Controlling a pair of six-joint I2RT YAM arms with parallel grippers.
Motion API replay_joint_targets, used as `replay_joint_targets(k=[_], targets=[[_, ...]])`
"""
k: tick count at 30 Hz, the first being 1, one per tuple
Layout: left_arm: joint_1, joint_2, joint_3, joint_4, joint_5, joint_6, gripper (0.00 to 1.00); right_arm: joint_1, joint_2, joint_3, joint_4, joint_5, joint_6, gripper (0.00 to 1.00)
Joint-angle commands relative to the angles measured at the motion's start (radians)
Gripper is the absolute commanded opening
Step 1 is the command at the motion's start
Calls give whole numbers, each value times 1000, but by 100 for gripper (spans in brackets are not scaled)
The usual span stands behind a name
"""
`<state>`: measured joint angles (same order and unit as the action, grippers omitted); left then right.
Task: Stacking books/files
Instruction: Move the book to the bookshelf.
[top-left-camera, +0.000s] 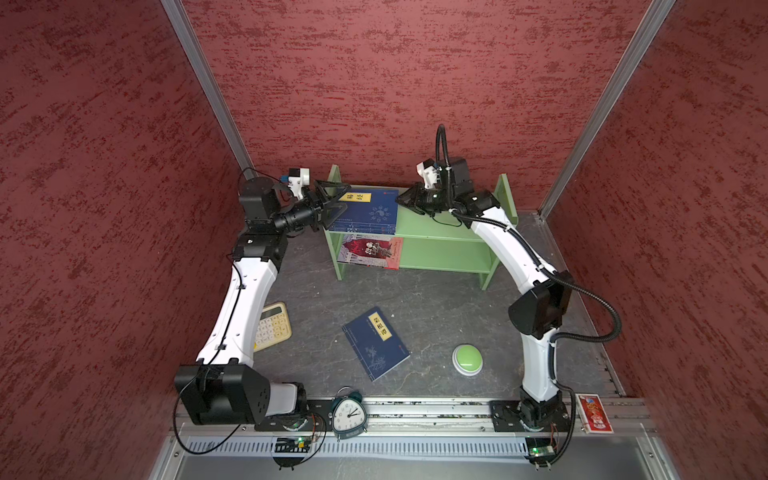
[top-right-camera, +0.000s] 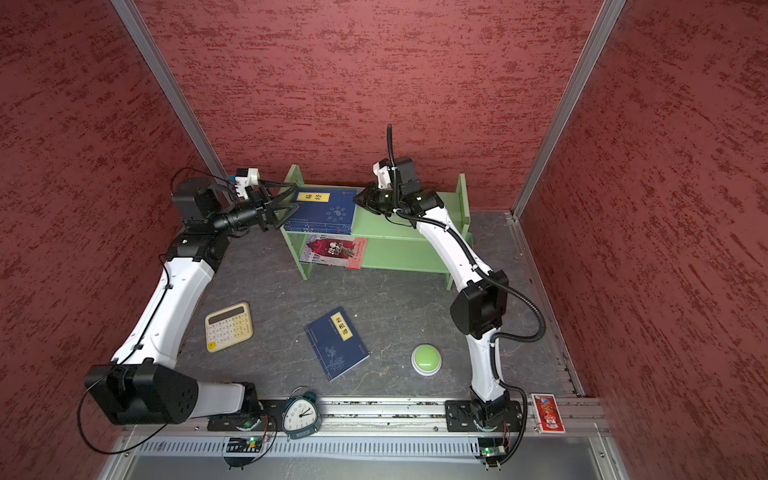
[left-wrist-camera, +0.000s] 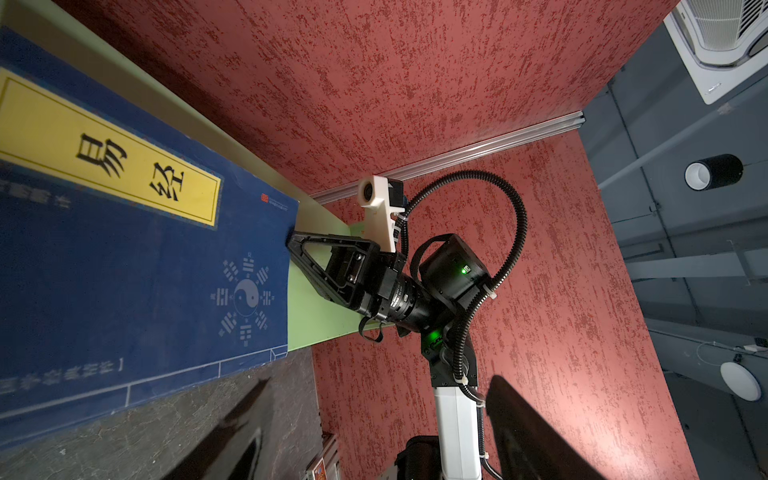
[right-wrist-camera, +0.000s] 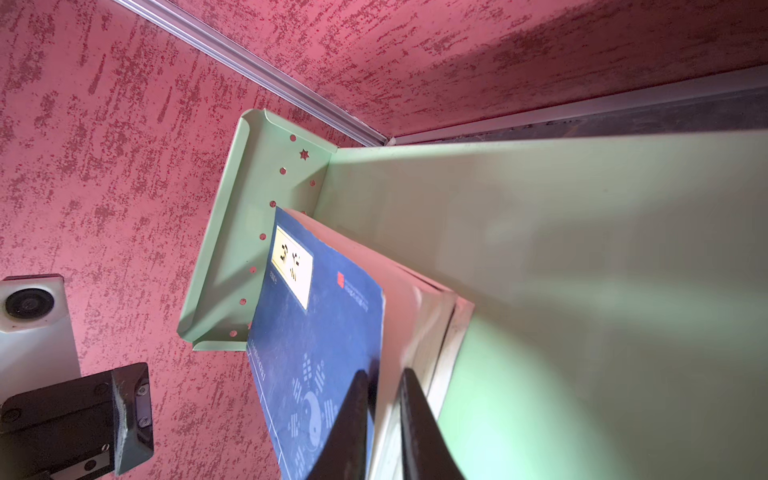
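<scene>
Red textured walls (top-left-camera: 415, 83) close in on three sides of a dark grey tabletop (top-left-camera: 436, 316). Their aluminium corner posts run down to the back corners, so the only open side is the front rail. Both white arms arch inward from that rail toward a green shelf (top-left-camera: 415, 229) standing against the back wall. A stack of navy books (top-left-camera: 365, 212) lies flat at the left end of the top board, close to the perforated end panel, with its spines along the front lip. To the right of the stack the board is bare green up to the far end panel. A red-and-white book (top-left-camera: 370, 251) lies on the lower board under the stack. A loose navy book (top-left-camera: 376, 343) lies askew mid-table, with bare surface between it and the shelf's feet. The cream calculator (top-right-camera: 228, 326) sits just beside the left arm. The left gripper (top-left-camera: 334, 204) stands spread wide at the stack's left edge, grasping nothing. The right gripper (top-left-camera: 400, 200) is pinched on the fore edge of the top navy book (right-wrist-camera: 316, 332), one finger on the cover and one under the pages. An alarm clock (top-left-camera: 349, 415) stands on the rail, a green button (top-left-camera: 467, 357) sits near the right arm, and a red packet (top-left-camera: 595, 413) lies at the rail's right end.
</scene>
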<state>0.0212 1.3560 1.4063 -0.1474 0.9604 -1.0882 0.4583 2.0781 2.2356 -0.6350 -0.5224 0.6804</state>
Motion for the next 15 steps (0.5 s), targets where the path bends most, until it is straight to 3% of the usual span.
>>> replay_joint_targets(k=[1, 15], targets=[[-2, 4, 6, 35, 3, -6, 81, 11, -17, 24, -5, -14, -8, 18], [-5, 3, 5, 37, 1, -6, 81, 12, 12, 74, -15, -26, -1, 24]])
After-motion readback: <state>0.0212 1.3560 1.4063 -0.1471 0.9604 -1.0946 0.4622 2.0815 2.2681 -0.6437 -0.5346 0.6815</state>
